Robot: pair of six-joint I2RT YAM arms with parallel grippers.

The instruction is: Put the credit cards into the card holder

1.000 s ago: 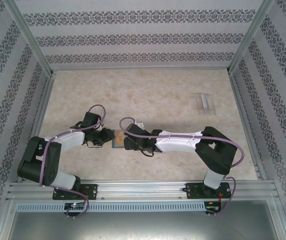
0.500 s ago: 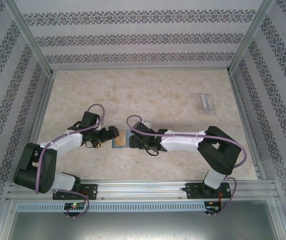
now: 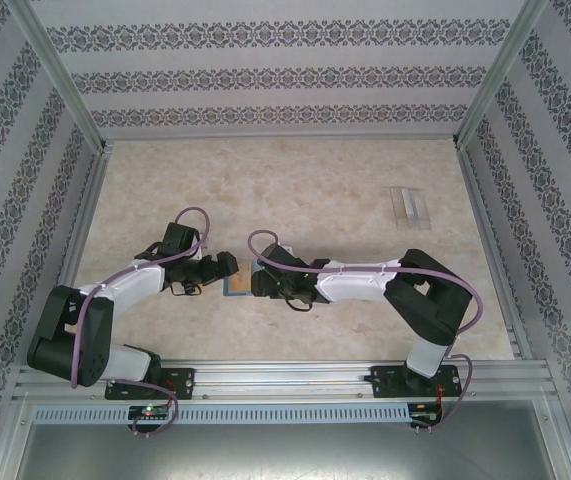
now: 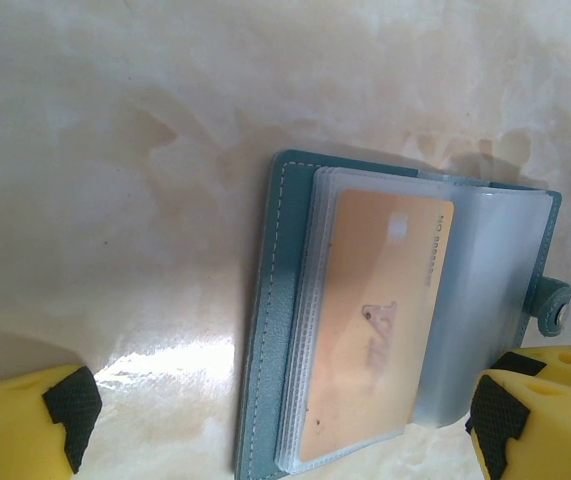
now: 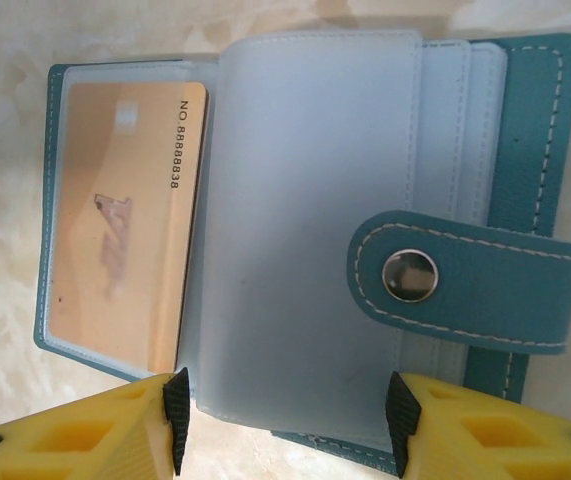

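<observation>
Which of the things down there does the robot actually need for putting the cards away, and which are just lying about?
Part of the job:
- the card holder, lying open
- the tan card, in one of its clear pockets

Just lying about:
- the clear plastic stand, far off on the right of the table, well apart from the card holder

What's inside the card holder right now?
One tan card sits in a clear sleeve of the open card holder. A frosted sleeve page is folded over the rest, so any cards beneath it are hidden.
</observation>
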